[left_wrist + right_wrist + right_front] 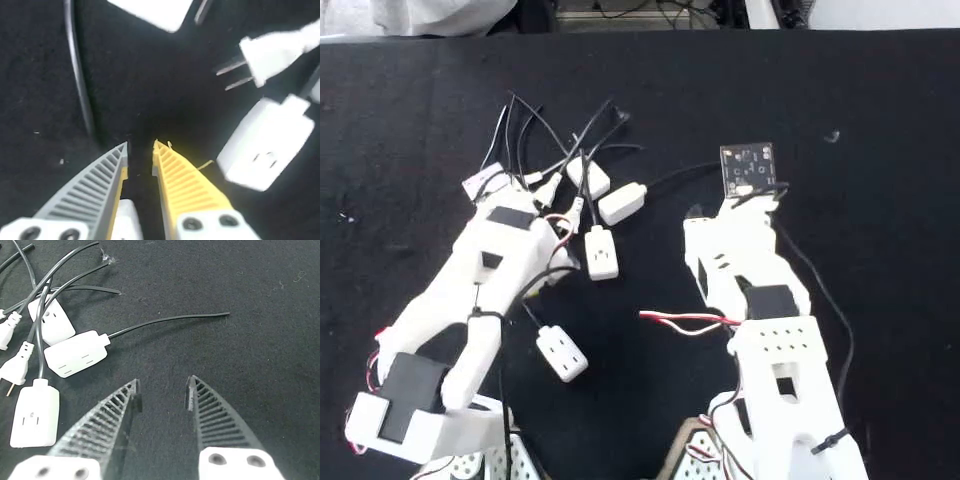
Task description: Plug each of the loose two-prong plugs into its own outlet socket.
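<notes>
high view, starting at the left: the left arm slants across the black table, its wrist pushed up against a tangle of black cords. beside its forearm, on the side toward the other arm, a lone socket lies face up, well apart from the others. past the wrist sits the cluster: a first plug and a second plug, both loose, then the near socket, the far socket and the middle socket, close together, none with a plug in it. left wrist view puts the left gripper low over the cloth, nearly closed, its ribbed fingers a slim gap apart with nothing between them; a bare-pronged plug lies near, just beside a socket face but not in it. to the right of the cluster, across a strip of bare cloth, is the right arm, with red and white wires looping off it. right wrist view has the right gripper part open and empty over the cloth, the sockets off to one side and one thin cord running across beyond its fingertips.
</notes>
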Motion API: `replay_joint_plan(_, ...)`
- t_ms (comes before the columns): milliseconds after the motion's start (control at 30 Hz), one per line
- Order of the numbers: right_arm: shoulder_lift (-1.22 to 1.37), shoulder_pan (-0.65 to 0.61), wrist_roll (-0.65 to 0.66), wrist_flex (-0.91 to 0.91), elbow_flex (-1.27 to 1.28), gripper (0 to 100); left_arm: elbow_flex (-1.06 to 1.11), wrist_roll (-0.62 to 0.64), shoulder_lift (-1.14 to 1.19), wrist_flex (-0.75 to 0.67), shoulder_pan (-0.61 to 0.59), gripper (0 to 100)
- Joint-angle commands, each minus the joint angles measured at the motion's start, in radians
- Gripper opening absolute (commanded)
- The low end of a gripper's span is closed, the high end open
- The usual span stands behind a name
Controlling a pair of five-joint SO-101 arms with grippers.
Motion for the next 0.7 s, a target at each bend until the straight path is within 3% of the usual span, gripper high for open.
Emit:
replay_joint_plan(0,-0.002,0.011,-0.002,-0.015,-0.005,15.8,-0.028,-0.344,-0.066,0.071,-0.076,9)
replay_joint_plan(200,-0.001,0.011,-0.002,-0.015,-0.005,15.8,-0.048,-1.234,-0.146,0.155,-0.223,9)
replay_joint_plan(300,0.001,0.011,-0.002,-0.015,-0.005,15.8,-0.033,-1.551,-0.161,0.215,-0.214,9)
replay_joint_plan(400,0.001,0.011,-0.002,-0.015,-0.005,15.8,0.005,-1.731,-0.161,0.221,-0.171,12)
replay_joint_plan(567,0.002,0.011,-0.002,-0.015,-0.005,15.8,0.025,-1.807,-0.161,0.221,-0.131,36)
replay_joint_plan(667,0.002,0.011,-0.002,-0.015,-0.005,15.8,0.028,-1.866,-0.161,0.186,-0.119,32)
